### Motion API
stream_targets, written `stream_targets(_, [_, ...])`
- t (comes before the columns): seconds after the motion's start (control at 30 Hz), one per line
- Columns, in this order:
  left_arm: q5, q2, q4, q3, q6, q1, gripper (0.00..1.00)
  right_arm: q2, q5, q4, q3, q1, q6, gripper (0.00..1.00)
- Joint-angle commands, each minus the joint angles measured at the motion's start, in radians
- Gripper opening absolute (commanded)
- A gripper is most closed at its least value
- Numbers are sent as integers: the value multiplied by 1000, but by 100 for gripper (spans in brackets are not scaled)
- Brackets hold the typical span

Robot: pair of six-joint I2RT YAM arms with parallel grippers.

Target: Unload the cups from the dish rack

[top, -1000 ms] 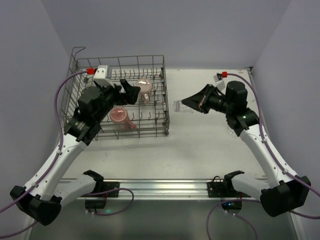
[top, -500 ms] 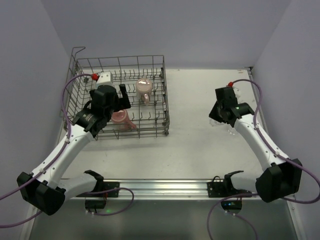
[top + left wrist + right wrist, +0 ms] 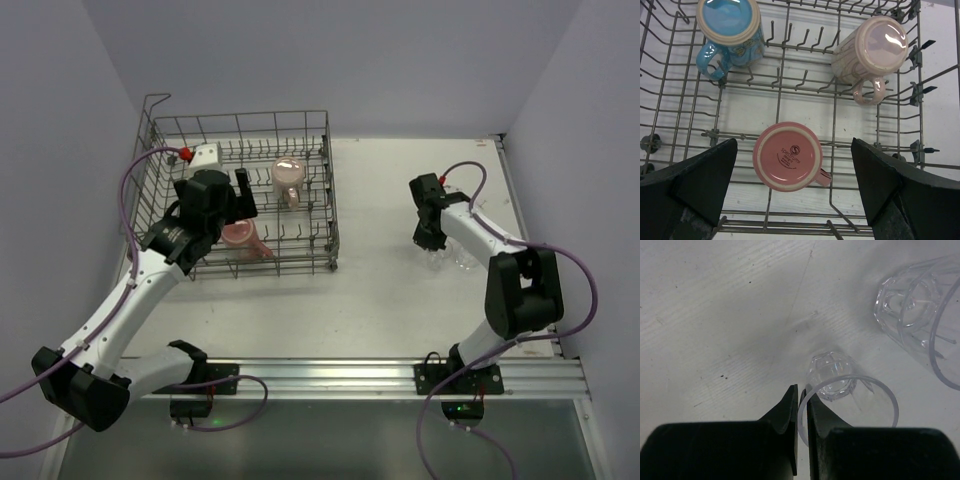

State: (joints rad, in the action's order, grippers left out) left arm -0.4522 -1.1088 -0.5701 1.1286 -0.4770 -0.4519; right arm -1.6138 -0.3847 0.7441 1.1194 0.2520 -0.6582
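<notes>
Right tool [image 3: 801, 405] has swung to the bench [image 3: 380, 270], pinching a clear tumbler [image 3: 847, 390] beside a second tumbler [image 3: 920, 315]; left tool [image 3: 793, 150] gapes over the pink mug [image 3: 787, 172], three still racked.

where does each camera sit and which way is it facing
top external: high behind the arm bases, looking down on white table, grey wire dish rack, left arm, right arm.
left wrist: over the rack, facing down at upturned handled mugs: blue mug, pale pink-cream mug, pink mug flanked by the open left claw.
right wrist: low over the table, facing down; right claw pinches the rim of a clear glass tumbler, second tumbler beside it.
shared: top and left wrist both show rack, pink mug, pale pink-cream mug.
</notes>
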Motion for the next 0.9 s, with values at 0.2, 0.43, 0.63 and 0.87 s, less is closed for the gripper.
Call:
stream_targets(0.2, [-62,-57,-103,60,17,35,100,-69,-19,-52,31,-11,28,0])
stream_targets(0.43, [-71,-63,-114,49,20,45,100,-74,-10,-75,11,-16,34,0])
stream_targets(0.63, [-75,-72,-120,46,31,55,100,-57,3,-95,-15,-17,40,13])
stream_targets(0.87, [-65,-111,-103,57,32,59,100,9,15,-94,-40,-16,49,35])
